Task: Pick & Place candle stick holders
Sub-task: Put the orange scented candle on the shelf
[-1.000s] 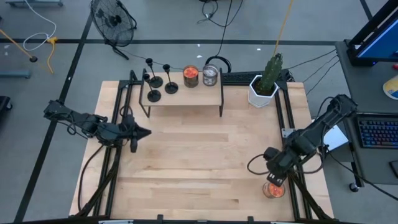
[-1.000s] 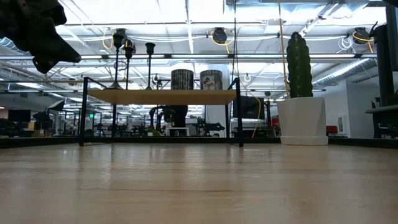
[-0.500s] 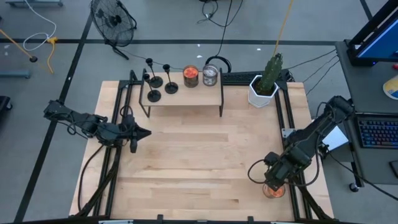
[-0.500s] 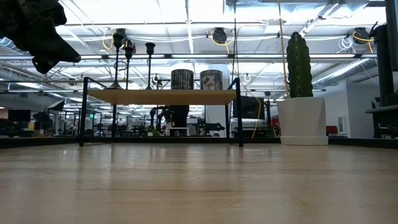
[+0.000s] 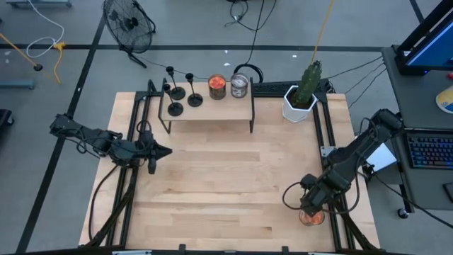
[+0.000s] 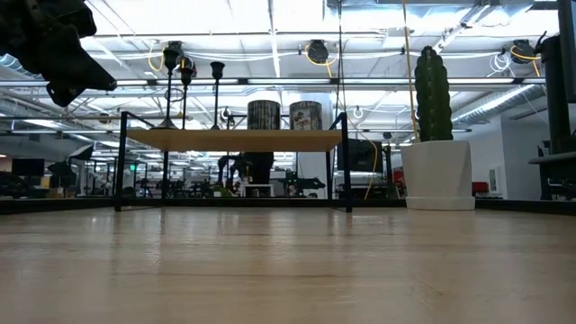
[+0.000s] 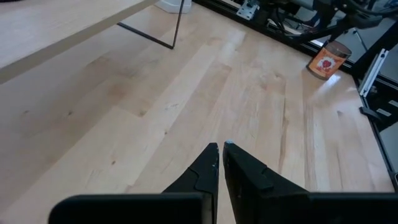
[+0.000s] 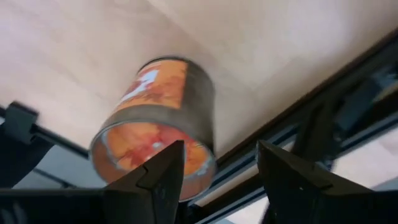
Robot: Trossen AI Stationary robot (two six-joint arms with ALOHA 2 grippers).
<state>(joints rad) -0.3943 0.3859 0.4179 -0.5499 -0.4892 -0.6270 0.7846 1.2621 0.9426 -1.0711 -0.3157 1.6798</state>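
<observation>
Beside holders: 2 jars.

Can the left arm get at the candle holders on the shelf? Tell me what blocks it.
Probably yes. The left gripper, shut, hangs over bare table in front of the shelf; the three candle holders stand at the shelf's near-left end, nothing between. It must open first.

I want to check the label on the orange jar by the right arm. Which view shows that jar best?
The right wrist view: the orange jar fills it beyond the open right claw. The left wrist view shows it small; the high view, partly arm-covered; the low view, not at all.
</observation>
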